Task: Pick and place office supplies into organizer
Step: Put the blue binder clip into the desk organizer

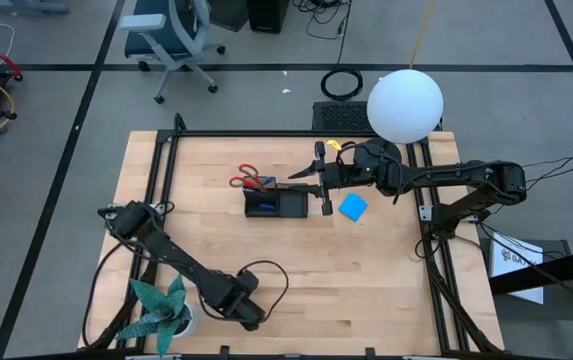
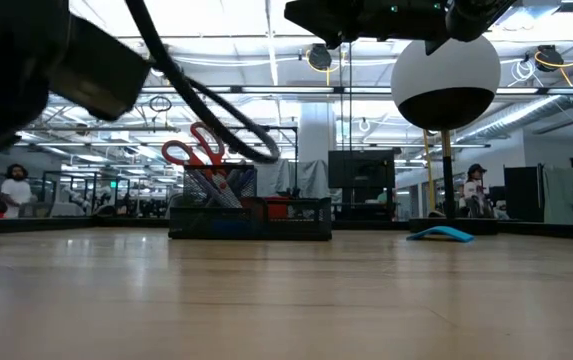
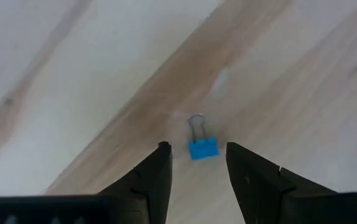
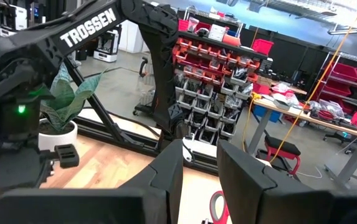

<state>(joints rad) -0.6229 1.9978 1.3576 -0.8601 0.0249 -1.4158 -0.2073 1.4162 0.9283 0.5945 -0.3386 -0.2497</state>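
Observation:
A tiny blue binder clip (image 3: 202,149) lies flat on the wood. My left gripper (image 3: 198,147) points down over it near the table's near edge (image 1: 249,312), open, with one finger on either side and neither touching. The black organizer (image 1: 276,205) stands mid-table, with red-handled scissors (image 1: 250,180) upright in its left end (image 2: 196,152) and pens (image 2: 218,186) beside them. The blue notepad (image 1: 353,207) lies flat to the organizer's right. My right gripper (image 1: 304,178) hovers high above the organizer (image 2: 251,216), pointing toward the table's left, open and empty (image 4: 200,147).
A lamp with a white globe (image 1: 405,105) stands at the far right, close to my right arm. A teal paper-leaf plant (image 1: 161,308) in a white pot sits at the near left corner, beside my left arm. Bare wood stretches between the organizer and the near edge.

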